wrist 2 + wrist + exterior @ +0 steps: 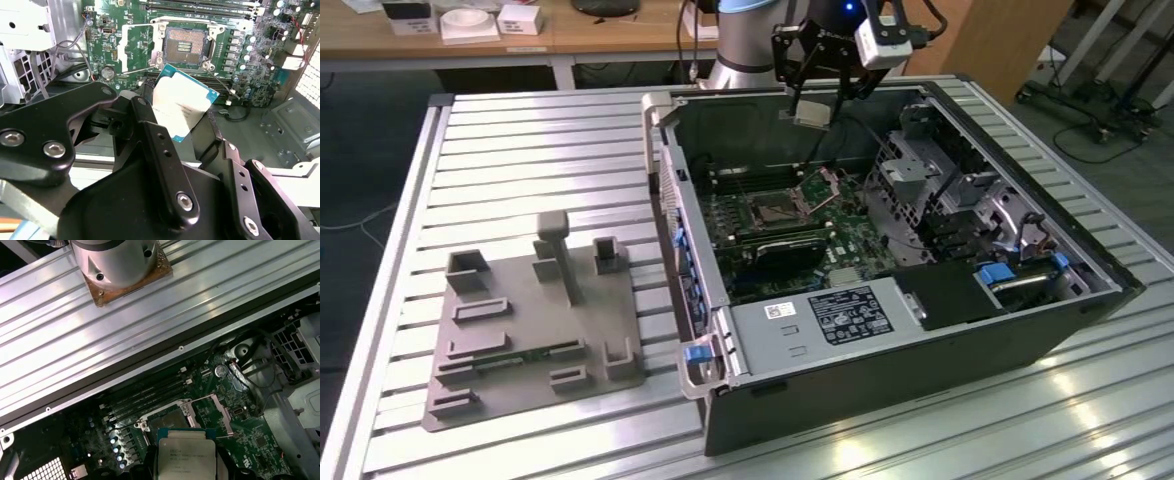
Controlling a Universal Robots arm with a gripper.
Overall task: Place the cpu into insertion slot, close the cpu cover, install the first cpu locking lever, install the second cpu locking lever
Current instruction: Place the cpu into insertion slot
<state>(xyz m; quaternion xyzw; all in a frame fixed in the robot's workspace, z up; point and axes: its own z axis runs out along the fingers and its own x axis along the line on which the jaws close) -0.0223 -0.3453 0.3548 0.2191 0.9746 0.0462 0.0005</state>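
1. The gripper (821, 95) is clenched on the cpu (811, 113), with its black fingers (150, 135) on opposite edges of it.
2. The cpu hangs tilted in the grasp, metal top showing in both wrist views (182, 107) (186, 457), in the air and touching nothing else.
3. Below the gripper lies the open case (894, 380), with the green board (854, 235) on its floor.
4. The socket (184, 47) sits on the board beneath the cpu and a little beyond its far edge. It is bare, with its contact field exposed.
5. The cover (132, 47) stands swung open at one side of the socket, well under the fingertips. The exterior view shows it raised off the board (831, 185).
6. The table (520, 150) of metal slats carries the case, and the arm base (120, 265) is bolted to it behind the gripper.
7. A grey tray (520, 330) rests on the table outside the case, well apart from the gripper.
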